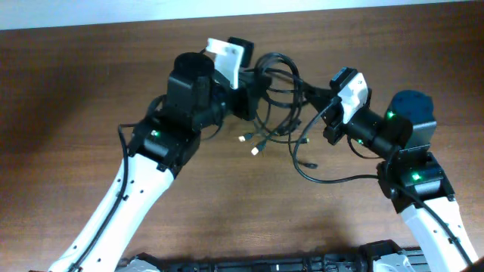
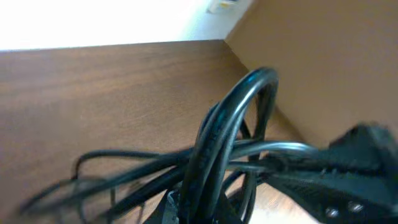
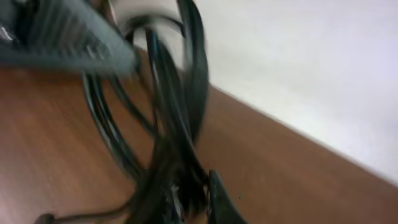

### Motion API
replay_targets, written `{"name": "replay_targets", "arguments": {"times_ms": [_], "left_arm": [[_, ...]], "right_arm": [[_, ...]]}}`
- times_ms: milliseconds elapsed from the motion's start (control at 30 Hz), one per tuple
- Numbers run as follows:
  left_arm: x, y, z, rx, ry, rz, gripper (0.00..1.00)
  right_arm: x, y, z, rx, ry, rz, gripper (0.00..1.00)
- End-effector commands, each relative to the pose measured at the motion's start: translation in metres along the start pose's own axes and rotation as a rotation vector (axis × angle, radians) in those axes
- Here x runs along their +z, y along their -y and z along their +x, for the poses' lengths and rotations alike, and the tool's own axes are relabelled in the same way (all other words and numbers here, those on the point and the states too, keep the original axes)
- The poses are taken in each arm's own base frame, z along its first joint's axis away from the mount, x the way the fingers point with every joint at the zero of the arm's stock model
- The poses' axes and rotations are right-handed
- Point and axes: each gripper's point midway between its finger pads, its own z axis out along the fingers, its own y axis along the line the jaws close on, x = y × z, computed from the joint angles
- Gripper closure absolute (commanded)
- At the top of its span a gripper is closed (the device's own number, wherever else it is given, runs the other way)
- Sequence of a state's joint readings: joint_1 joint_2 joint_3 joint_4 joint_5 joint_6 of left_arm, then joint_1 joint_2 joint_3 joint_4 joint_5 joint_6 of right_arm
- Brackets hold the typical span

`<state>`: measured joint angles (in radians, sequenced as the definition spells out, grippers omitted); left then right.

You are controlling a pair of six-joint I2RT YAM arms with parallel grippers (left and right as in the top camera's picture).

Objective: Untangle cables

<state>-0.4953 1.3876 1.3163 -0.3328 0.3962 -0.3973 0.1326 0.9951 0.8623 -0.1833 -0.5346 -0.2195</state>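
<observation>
gripping the cables (image 2: 217, 143) are left hand (image 1: 251, 97) and right hand (image 1: 316, 97) (both clamped tight).

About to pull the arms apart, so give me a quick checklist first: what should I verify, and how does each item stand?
1. Left end effector shut on cables: ok.
2. Right end effector shut on cables: ok, though its wrist view is blurred.
3. Grips on different strands: cannot tell.
4. Plug ends unsnagged: ok.
5. Tangle loosened: not ok, bunched between the end effectors.
6. Loose loop clear of right arm: cannot tell.
</observation>
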Motion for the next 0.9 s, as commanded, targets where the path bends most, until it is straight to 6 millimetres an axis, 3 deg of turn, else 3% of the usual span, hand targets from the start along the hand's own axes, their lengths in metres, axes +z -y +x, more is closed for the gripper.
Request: {"name": "replay_targets", "arguments": {"times_ms": [0,100,200,233,300,333,367,433,567,667,700,800,867], "left_arm": [[-0.027,-0.025,-0.032,-0.141,0.11,-0.065,1.0],[-0.031,-0.02,-0.033,-0.141,0.1,-0.024,1.0],[-0.031,-0.02,-0.032,-0.108,0.096,-0.026,1.0],[-0.031,-0.019,-0.031,-0.076,0.091,-0.018,1.0],[-0.031,-0.012,-0.029,0.006,0.073,0.018,1.0],[-0.031,-0.008,-0.027,0.066,0.066,0.036,1.0],[-0.031,-0.006,-0.024,0.143,0.054,0.051,1.0],[-0.031,-0.002,-0.022,0.169,0.045,0.076,1.0],[-0.028,0.015,-0.015,0.182,0.023,0.132,1.0],[-0.022,0.041,-0.008,0.216,0.017,0.193,1.0],[-0.021,0.049,-0.007,0.228,0.02,0.212,1.0],[-0.019,0.061,-0.009,0.251,0.041,0.236,1.0],[-0.016,0.047,-0.012,0.199,0.05,0.155,1.0]], "right_arm": [[-0.007,0.042,0.025,0.075,-0.108,0.248,0.96],[-0.011,0.048,0.042,0.096,-0.177,0.292,0.96],[-0.006,0.036,0.035,0.091,-0.149,0.216,0.96],[-0.005,0.031,0.03,0.075,-0.128,0.184,0.83],[-0.001,0.015,0.014,0.032,-0.058,0.082,0.37],[0.0,0.008,0.005,0.017,-0.02,0.036,0.26],[-0.001,-0.004,-0.012,-0.015,0.05,-0.043,0.07],[-0.003,-0.02,-0.028,-0.054,0.122,-0.134,0.01],[-0.007,-0.032,-0.041,-0.101,0.181,-0.206,0.01],[-0.007,-0.034,-0.04,-0.137,0.185,-0.212,0.1],[-0.007,-0.034,-0.04,-0.141,0.184,-0.212,0.24],[-0.003,-0.03,-0.031,-0.159,0.154,-0.197,0.96],[-0.003,-0.03,-0.03,-0.156,0.15,-0.199,0.96]]}}
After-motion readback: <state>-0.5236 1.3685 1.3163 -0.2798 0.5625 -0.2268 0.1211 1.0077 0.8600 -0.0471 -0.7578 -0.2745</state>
